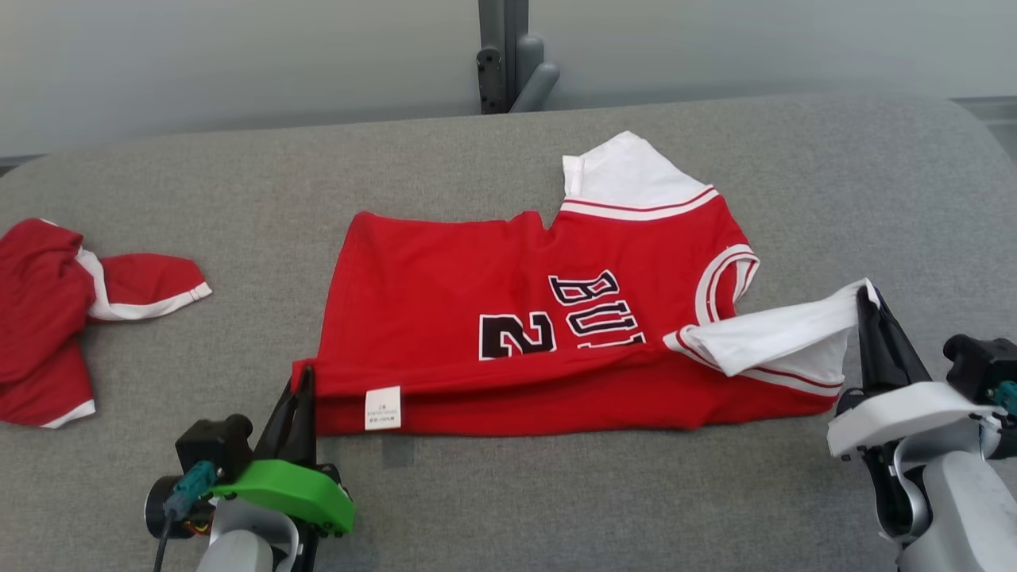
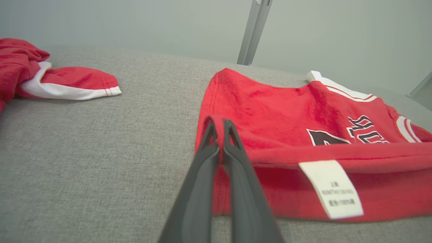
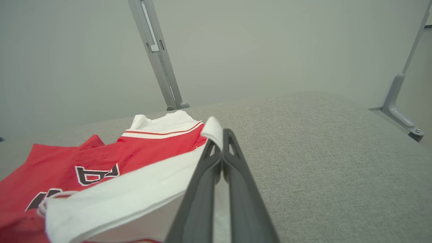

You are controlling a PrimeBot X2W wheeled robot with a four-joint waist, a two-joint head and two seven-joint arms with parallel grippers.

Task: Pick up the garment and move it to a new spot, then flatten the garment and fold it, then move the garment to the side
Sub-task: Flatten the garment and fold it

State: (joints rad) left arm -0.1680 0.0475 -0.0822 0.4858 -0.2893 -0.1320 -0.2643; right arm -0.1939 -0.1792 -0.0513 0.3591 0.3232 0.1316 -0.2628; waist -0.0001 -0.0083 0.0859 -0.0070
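Firmly closed, both jaws pinching jersey (image 1: 445,278)

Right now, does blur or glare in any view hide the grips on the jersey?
Head view: soft even light, no glare, jersey sharp. Left wrist view: left gripper blurs near the lens, but its pinch on the jersey is clear. Right wrist view: right gripper likewise; white sleeve slightly soft.

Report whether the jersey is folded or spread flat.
Partly folded: the jersey has its near edge doubled over the front, hiding part of the print.
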